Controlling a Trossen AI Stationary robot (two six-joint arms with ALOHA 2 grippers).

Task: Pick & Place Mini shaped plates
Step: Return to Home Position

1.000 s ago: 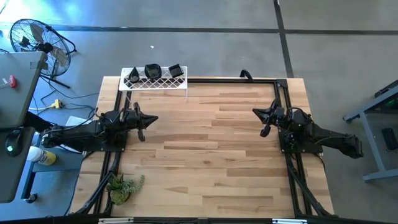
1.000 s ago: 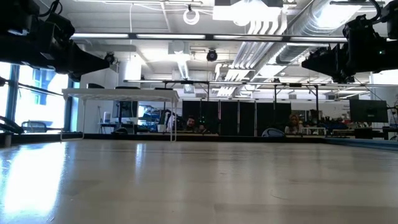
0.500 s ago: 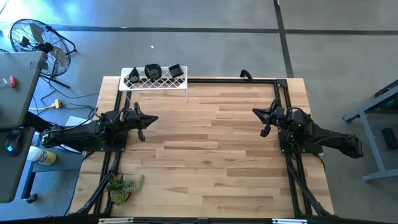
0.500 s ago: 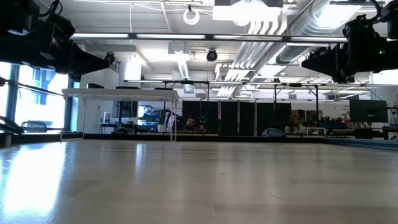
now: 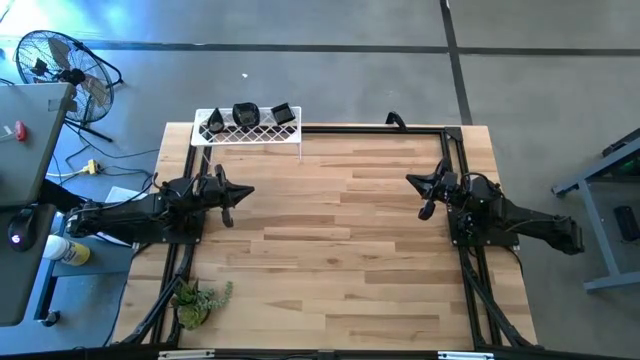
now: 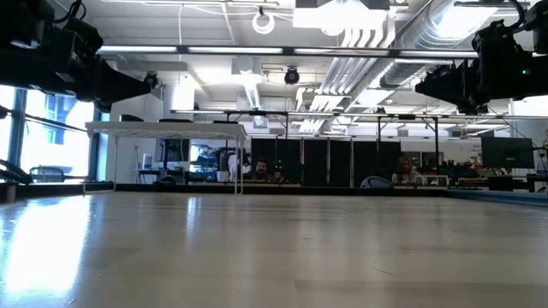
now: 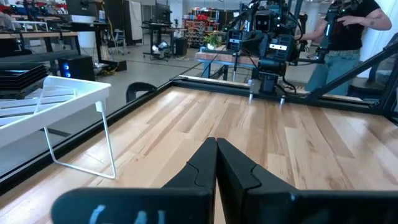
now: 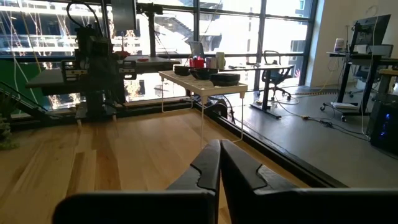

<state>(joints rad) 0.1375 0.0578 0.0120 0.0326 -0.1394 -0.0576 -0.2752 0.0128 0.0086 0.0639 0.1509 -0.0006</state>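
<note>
Three mini shaped plates, small and glossy black [image 5: 213, 122] [image 5: 245, 115] [image 5: 283, 113], rest on top of a white lattice wire rack [image 5: 247, 133] at the table's far left corner. The right wrist view shows them as dark dishes [image 8: 208, 74] on the rack's top. My left gripper [image 5: 245, 191] hovers shut over the table's left side, pointing level toward the right, near of the rack. My right gripper [image 5: 412, 180] hovers shut over the right side, pointing left. Both sets of fingers meet at their tips [image 7: 216, 144] [image 8: 219, 146] with nothing between them.
A small green plant [image 5: 200, 298] lies near the table's front left corner. A black frame [image 5: 380, 128] runs along the table's edges. The rack stands on thin wire legs [image 7: 107, 140]. Bare wood [image 5: 330, 220] lies between the arms. A person [image 7: 345, 31] stands beyond the right arm.
</note>
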